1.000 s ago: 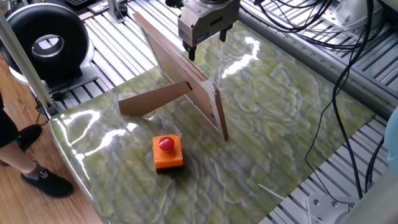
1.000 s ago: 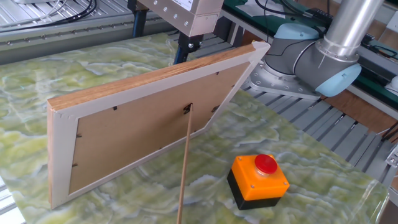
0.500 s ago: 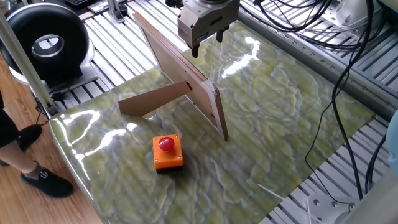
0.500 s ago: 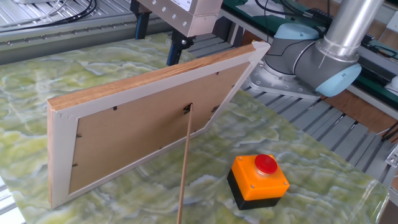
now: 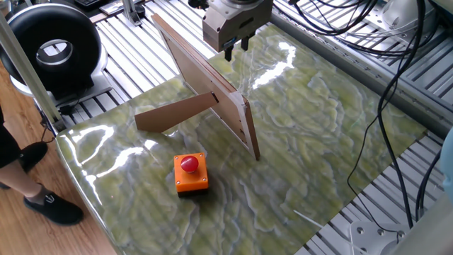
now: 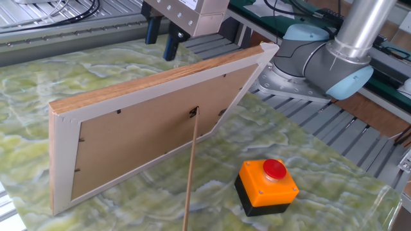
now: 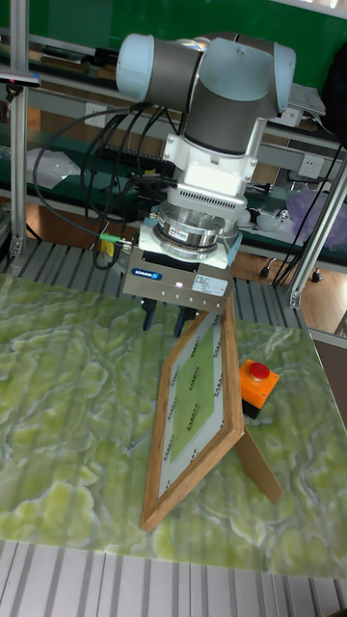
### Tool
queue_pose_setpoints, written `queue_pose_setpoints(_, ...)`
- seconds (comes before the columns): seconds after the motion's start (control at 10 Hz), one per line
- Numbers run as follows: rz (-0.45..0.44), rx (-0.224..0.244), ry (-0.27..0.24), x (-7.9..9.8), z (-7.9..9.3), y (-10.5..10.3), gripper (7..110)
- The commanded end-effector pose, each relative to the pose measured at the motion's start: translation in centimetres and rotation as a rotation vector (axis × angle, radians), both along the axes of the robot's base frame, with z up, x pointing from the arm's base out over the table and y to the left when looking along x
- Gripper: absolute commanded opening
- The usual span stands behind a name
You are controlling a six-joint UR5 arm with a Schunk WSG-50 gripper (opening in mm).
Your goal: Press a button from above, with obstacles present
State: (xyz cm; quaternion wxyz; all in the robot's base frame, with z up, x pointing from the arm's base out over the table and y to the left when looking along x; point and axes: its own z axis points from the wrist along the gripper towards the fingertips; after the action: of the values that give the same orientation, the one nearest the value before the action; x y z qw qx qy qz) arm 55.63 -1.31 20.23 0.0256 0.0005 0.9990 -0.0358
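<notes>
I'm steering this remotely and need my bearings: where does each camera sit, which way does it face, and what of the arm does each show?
One fixed view: high up, looking down on the button side of the upright board; only the gripper shows.
The other fixed view: low on the button side, facing the board's back; gripper, arm joints behind.
Tall fixed view: opposite side, facing the board's front; wrist joints, gripper.
All share board, button and gripper.

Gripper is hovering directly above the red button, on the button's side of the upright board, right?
No. The gripper hovers on the far side of the upright board, not over the red button. The button sits alone on the table on the board's other side, as one fixed view shows.
</notes>
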Motion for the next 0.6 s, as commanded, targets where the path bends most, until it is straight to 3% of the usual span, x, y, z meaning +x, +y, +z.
queue_pose_setpoints(0.0, -0.003, 0.002, -0.002, 0.1, 0.1, 0.1, 7)
queue_pose_setpoints(0.3, -0.011, 0.057, -0.007, 0.2, 0.1, 1.4, 7)
queue_pose_setpoints(0.5, -0.01, 0.064, -0.004, 0.1, 0.0, 1.6, 7)
